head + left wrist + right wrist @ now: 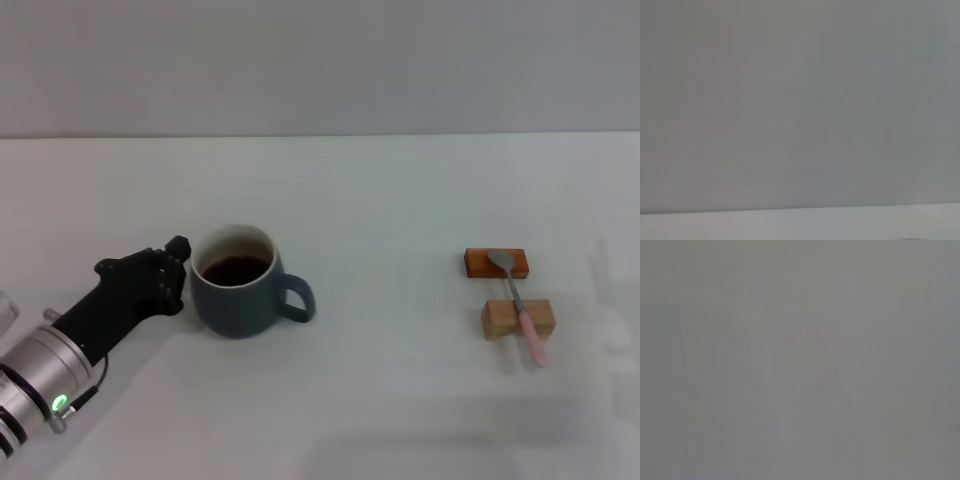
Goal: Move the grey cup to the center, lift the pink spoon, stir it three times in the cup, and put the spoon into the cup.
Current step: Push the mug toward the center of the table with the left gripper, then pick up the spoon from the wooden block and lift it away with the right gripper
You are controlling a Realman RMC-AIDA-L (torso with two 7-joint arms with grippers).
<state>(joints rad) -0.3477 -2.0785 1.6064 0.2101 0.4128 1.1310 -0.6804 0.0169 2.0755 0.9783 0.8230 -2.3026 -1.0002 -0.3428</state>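
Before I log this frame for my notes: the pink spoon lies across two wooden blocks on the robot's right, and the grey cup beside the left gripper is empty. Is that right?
One detail is wrong. In the head view the grey cup is not empty: it holds dark liquid. The rest stands: the pink spoon lies across the two wooden blocks on the robot's right, and the cup sits beside the left gripper.

Blue-grey cup (238,300), pink-handled silver spoon (520,305), orange-brown block (480,264), black left hand (172,272)

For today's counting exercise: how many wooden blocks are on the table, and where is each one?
2. The orange-brown block lies farther from the robot, under the pink spoon's bowl. The pale block sits just nearer, under the spoon's handle. Both are to the right of the grey cup. None seems hidden.
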